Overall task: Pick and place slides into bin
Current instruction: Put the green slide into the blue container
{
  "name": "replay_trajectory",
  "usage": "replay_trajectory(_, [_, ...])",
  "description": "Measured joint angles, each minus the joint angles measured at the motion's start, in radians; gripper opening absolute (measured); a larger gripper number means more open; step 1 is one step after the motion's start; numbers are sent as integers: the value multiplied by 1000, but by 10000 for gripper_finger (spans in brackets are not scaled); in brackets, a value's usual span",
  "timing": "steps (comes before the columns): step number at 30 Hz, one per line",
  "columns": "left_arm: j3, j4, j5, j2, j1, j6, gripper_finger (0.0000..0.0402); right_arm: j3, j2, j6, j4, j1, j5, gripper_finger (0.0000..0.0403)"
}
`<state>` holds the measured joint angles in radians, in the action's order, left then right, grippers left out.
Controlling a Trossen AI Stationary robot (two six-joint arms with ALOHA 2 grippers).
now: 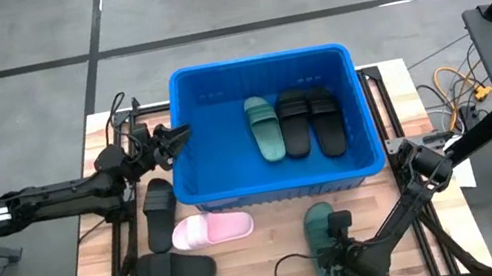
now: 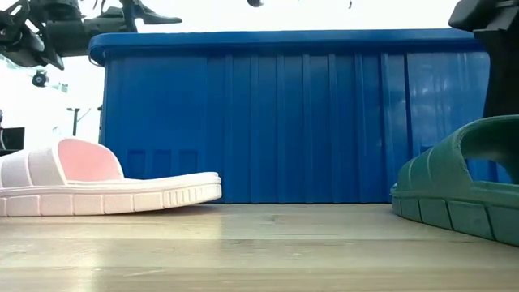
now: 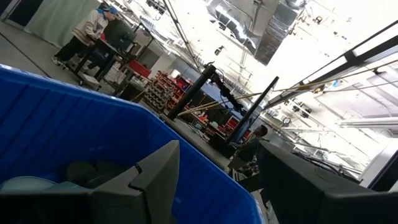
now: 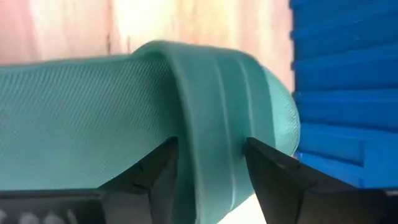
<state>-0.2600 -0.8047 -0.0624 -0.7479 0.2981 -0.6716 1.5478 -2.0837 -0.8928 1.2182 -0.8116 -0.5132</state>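
1. Blue bin (image 1: 280, 185): mid-desk, holding one green and two black slides.
2. Right gripper (image 4: 211, 168): near right, fingers astride green slide (image 1: 320, 221) strap on desk (image 1: 275, 244).
3. Left gripper (image 1: 175, 136): open, at bin's left rim.

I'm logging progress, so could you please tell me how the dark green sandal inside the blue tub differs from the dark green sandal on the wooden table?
The dark green foam sandal in the blue plastic tub lies free, beside two black sandals. The dark green foam sandal on the wooden table sits outside the tub's front wall, and the right gripper's fingers straddle its strap. Both lie sole-down and match in colour and shape.
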Motion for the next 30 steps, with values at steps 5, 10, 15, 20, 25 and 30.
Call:
replay_trajectory(5, [0, 0, 1, 1, 0, -1, 201, 0, -9, -45, 8, 2, -16, 127])
replay_trajectory(10, [0, 0, 1, 0, 0, -1, 201, -2, -5, -80, 15, 2, -20, 39])
replay_trajectory(15, [0, 0, 2, 0, 0, -1, 201, -2, 9, -31, 27, 5, -10, 15])
replay_trajectory(20, [1, 1, 2, 2, 0, -3, 201, 12, 89, -23, 31, 7, -11, 14])
replay_trajectory(25, [0, 0, 2, 2, 0, -3, 201, 40, 229, -46, 18, 7, -90, 13])
replay_trajectory(30, [0, -1, 2, 3, 0, -3, 201, 65, 390, 20, -74, 7, -197, 13])
